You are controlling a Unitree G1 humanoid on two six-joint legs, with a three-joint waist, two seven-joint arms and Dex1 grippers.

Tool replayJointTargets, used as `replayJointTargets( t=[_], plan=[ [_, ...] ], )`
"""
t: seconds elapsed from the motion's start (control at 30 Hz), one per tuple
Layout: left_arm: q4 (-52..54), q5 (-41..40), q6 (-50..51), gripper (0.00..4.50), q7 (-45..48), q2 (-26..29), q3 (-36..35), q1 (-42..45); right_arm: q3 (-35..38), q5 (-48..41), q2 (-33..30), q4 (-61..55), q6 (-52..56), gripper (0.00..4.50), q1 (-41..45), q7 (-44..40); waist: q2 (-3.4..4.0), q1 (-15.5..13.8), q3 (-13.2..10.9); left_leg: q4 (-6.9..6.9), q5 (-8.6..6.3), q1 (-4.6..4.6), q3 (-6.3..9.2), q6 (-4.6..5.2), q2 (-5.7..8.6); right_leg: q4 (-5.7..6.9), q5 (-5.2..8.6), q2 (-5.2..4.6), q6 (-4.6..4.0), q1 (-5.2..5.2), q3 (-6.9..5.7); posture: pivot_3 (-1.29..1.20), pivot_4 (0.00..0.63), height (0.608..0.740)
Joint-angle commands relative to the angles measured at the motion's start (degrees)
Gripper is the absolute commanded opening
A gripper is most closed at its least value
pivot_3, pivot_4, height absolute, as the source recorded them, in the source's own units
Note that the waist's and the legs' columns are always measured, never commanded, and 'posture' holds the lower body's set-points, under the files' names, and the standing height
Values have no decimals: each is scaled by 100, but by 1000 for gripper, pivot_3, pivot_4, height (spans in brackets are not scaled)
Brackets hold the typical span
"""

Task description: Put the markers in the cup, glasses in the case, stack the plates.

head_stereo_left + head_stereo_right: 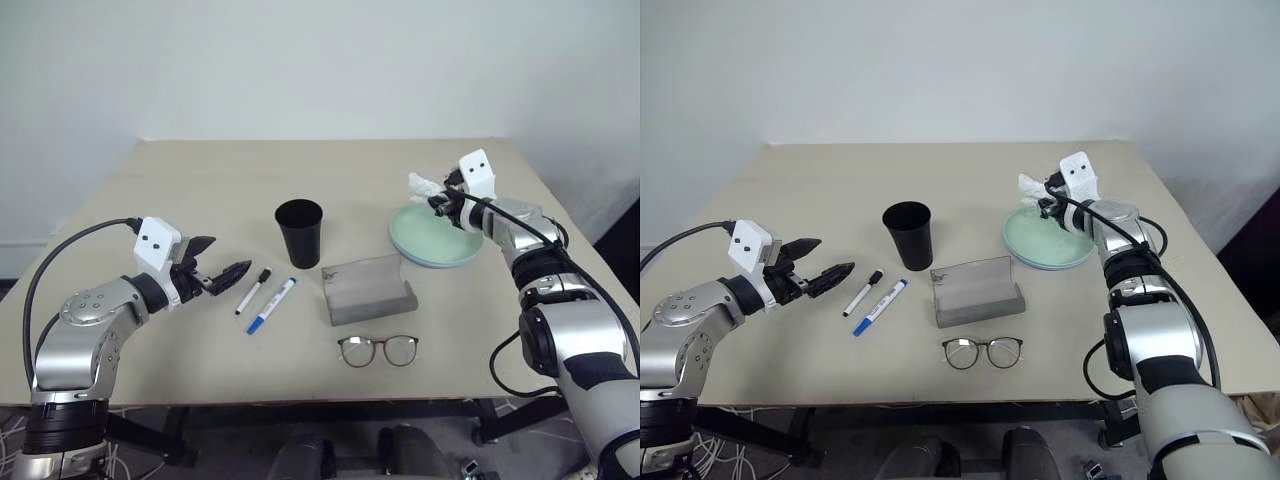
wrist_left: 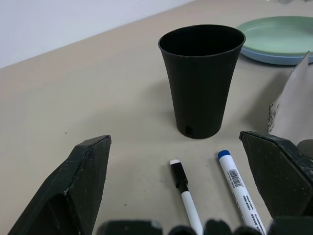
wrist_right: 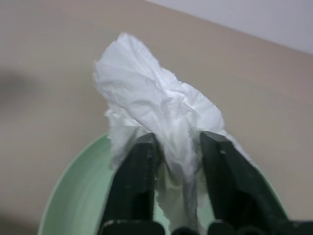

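Two markers (image 1: 262, 297), two plates (image 1: 436, 240)

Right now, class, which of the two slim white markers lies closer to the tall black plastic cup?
The longer blue-capped marker: its uncapped end lies just below the cup, while the shorter black-capped marker lies farther left.

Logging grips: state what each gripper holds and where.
Right gripper has the crumpled tissue between its fingers, by its lower end. Left gripper is open, holding nothing.
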State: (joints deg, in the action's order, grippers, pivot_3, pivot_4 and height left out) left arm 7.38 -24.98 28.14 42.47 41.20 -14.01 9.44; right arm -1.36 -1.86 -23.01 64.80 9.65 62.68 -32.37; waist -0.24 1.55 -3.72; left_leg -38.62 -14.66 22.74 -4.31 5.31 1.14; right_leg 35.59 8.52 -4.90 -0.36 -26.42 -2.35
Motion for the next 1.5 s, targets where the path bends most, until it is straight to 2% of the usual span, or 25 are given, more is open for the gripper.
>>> replayJointTargets(
  t=[0.03,0.17,0.2,0.33,0.47,0.57,0.9,1.2,1.5],
  plan=[
    [186,48,-62,4500,-19,80,-56,78,129,73,-121,-19,-307,2817,280,146,0,17,0,-1,-1,-1,-2,3,0,0,2,0,4,0,1,0,0,738],
    [127,69,-56,4500,19,77,-6,167,219,51,-309,-40,-378,4238,299,87,0,42,0,-3,-9,-5,1,23,0,3,15,1,26,7,0,0,0,738],
    [113,79,-53,4500,28,69,25,203,225,26,-360,-113,-371,4464,279,-53,0,42,0,-4,-9,-7,1,24,0,3,15,1,26,10,0,0,0,738],
    [91,88,-30,4500,91,4,220,384,234,-103,-546,-577,-286,4464,115,-803,1,60,-1,-9,-6,-10,1,28,0,4,16,2,27,13,2,0,0,738],
    [162,172,21,4500,208,-182,777,647,-9,-267,-909,-1743,20,4464,-467,-2342,0,53,0,-15,-4,-11,8,33,0,5,14,4,30,23,-1,0,0,738],
    [212,235,73,4500,300,-416,1249,939,-64,-408,-1166,-2432,333,4464,-824,-3003,0,34,0,-24,-10,-10,12,42,2,1,8,3,44,31,-2,0,0,738],
    [-82,662,26,4500,846,-978,2571,1991,-256,-469,-1490,-3160,566,4464,-1210,-3984,1,35,-1,-58,-7,-9,5,55,-1,4,7,2,45,37,1,0,0,738],
    [-440,561,529,4500,2089,-1039,3409,2539,-326,-499,-1504,-3495,735,4464,-1446,-4118,0,30,-1,-58,-7,-2,7,58,1,4,8,2,45,31,3,0,0,738],
    [-915,653,651,4500,2681,-1524,3895,2714,-296,-545,-1537,-3790,848,4464,-1666,-4108,0,-32,-2,-66,-7,0,9,60,1,3,8,1,45,33,4,0,0,738]
  ],
)
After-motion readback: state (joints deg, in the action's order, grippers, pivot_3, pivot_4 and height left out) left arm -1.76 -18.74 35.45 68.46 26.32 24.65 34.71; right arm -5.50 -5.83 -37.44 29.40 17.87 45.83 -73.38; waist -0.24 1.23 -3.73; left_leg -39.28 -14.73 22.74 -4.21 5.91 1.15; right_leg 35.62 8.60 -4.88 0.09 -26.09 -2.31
